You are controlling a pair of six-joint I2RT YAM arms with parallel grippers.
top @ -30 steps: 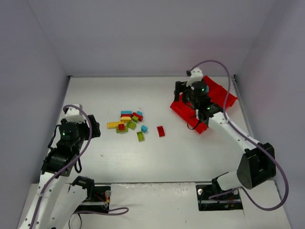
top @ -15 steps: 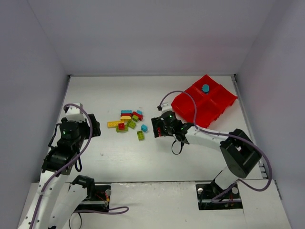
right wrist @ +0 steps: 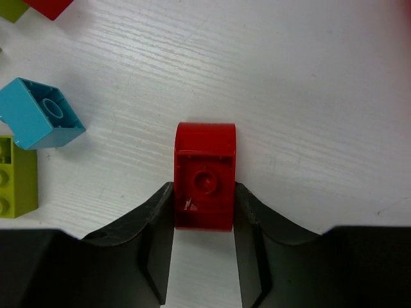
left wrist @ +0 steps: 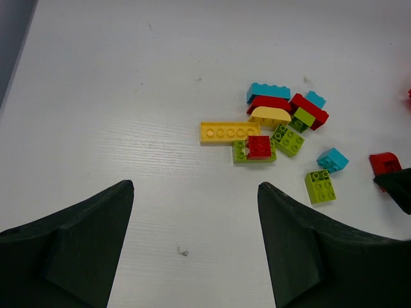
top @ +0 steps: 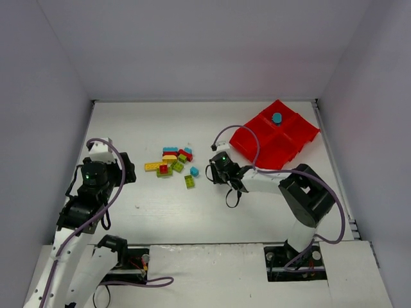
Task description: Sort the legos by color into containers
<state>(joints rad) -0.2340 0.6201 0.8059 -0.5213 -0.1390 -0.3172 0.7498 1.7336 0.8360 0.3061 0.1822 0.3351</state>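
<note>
A red lego (right wrist: 204, 173) lies upside down on the white table, and the two fingers of my right gripper (right wrist: 203, 192) press against its sides. In the top view that gripper (top: 217, 174) is low over the table, left of the red tray of containers (top: 253, 138). One cyan lego (top: 277, 118) lies in the tray's far compartment. The other legos (top: 172, 162) lie in a loose pile of red, yellow, lime and cyan, mid-table. My left gripper (left wrist: 192, 186) hangs open and empty over bare table, near the pile (left wrist: 270, 131).
A single cyan brick (right wrist: 42, 114) and a lime brick (right wrist: 16, 176) lie just left of the gripped red one. The tray stands at the back right corner, near the enclosure walls. A purple cable (top: 237, 131) loops above the right arm.
My right arm swung from over the tray down to the table left of it, and its jaws closed on the red lego. A cyan lego now shows in the tray. The left arm stayed still.
</note>
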